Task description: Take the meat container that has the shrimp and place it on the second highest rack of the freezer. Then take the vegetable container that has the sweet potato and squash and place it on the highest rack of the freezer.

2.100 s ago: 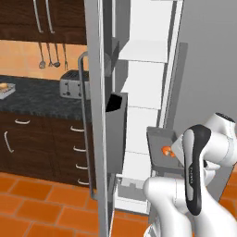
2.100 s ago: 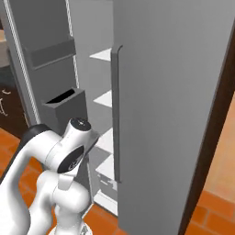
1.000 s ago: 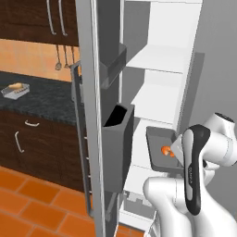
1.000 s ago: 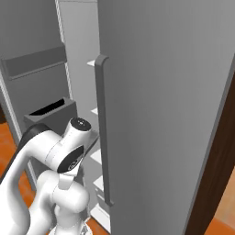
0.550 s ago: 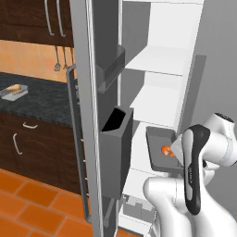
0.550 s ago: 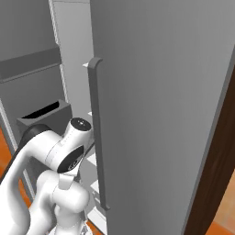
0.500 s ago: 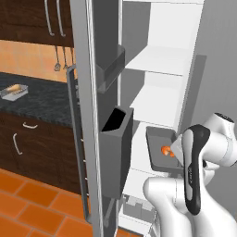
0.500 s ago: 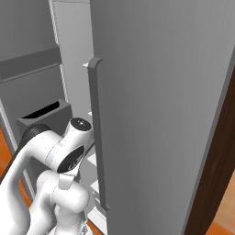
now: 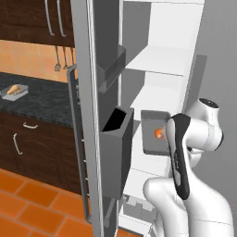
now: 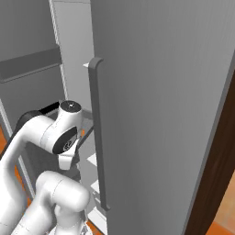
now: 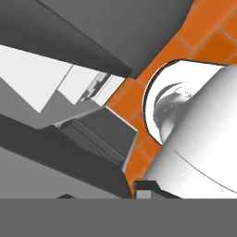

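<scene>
one tray (image 9: 153, 131) w/ the shrimp (image 9: 159, 133) hung in the pincer's tight clamp at the open freezer (image 9: 157, 92). base had rolled closer since, shelves nearer, so placing on 2nd-highest rack (image 9: 159, 60) looked next.

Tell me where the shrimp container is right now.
In the left base view, the shrimp container is held up by the arm inside the open freezer, right of the door's dark bin.
</scene>
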You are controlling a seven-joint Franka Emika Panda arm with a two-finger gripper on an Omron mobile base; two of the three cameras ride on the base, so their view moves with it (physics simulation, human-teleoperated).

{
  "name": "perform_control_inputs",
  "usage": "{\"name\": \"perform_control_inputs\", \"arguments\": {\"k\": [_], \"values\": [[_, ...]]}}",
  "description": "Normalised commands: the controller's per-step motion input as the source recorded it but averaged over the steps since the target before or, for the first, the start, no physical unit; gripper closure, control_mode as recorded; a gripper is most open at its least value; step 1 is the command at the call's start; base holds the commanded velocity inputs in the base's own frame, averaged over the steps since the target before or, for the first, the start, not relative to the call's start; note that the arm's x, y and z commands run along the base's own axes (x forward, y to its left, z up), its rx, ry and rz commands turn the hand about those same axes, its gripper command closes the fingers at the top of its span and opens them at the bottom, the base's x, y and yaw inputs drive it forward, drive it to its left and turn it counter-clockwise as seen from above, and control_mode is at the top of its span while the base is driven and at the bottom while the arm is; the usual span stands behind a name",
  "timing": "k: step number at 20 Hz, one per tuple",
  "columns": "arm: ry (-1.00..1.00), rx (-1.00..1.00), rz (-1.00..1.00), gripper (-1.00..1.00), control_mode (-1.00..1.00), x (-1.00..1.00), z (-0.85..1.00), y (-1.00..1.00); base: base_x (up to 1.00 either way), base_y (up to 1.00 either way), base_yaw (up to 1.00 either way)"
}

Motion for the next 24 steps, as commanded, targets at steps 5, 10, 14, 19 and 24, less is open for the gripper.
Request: {"name": "perform_control_inputs", "arguments": {"k": [5, 10, 14, 19, 24], "values": [[0.0, -0.14, -0.02, 1.0, -1.0, 0.96, 0.3, 0.17, 0.0, 0.0, 0.0], [0.0, 0.0, -0.01, 1.0, -1.0, 0.49, 0.63, -0.06, 0.0, 0.0, 0.0], [0.0, 0.01, -0.06, 1.0, -1.0, 0.49, 0.15, -0.05, 0.0, 0.0, 0.0], [-0.13, 0.0, -0.14, 1.0, -1.0, 0.23, -0.23, 0.0, 0.0, 0.0, 0.0], [-0.35, 0.0, -0.11, 1.0, -1.0, -0.03, -0.24, -0.09, 0.0, 0.0, 0.0]]}}
